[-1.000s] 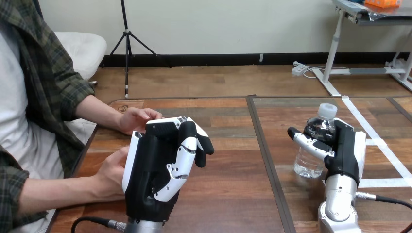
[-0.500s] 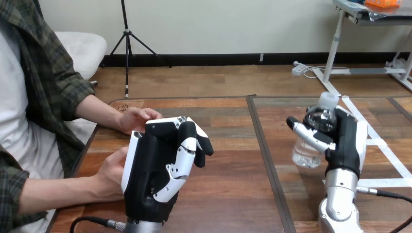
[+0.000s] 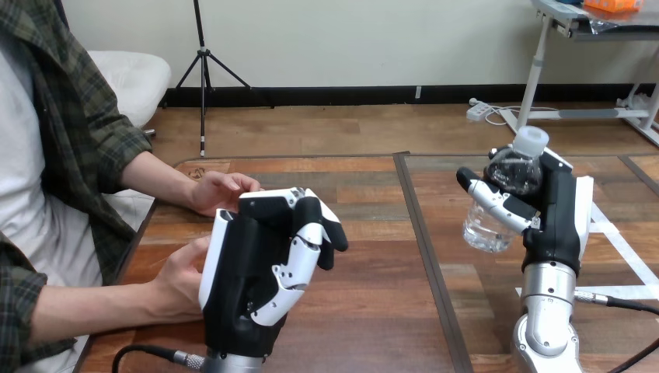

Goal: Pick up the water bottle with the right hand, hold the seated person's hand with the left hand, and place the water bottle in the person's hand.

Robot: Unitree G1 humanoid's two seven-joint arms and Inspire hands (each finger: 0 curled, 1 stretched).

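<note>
Clear water bottle (image 3: 489,225): tilted, white cap (image 3: 531,141) uppermost, held off the wooden table (image 3: 373,311) at the head view's right.
Right hand (image 3: 556,221): fingers wrapped round the bottle's upper body, just below the cap.
Left hand (image 3: 241,287): upright, fingers curled on nothing, beside the person's hand (image 3: 180,276); no clasp visible.
Handling: thin plastic, probably light, smooth and easily dented; the mid-body looks the surest hold, under a moderate squeeze.
</note>
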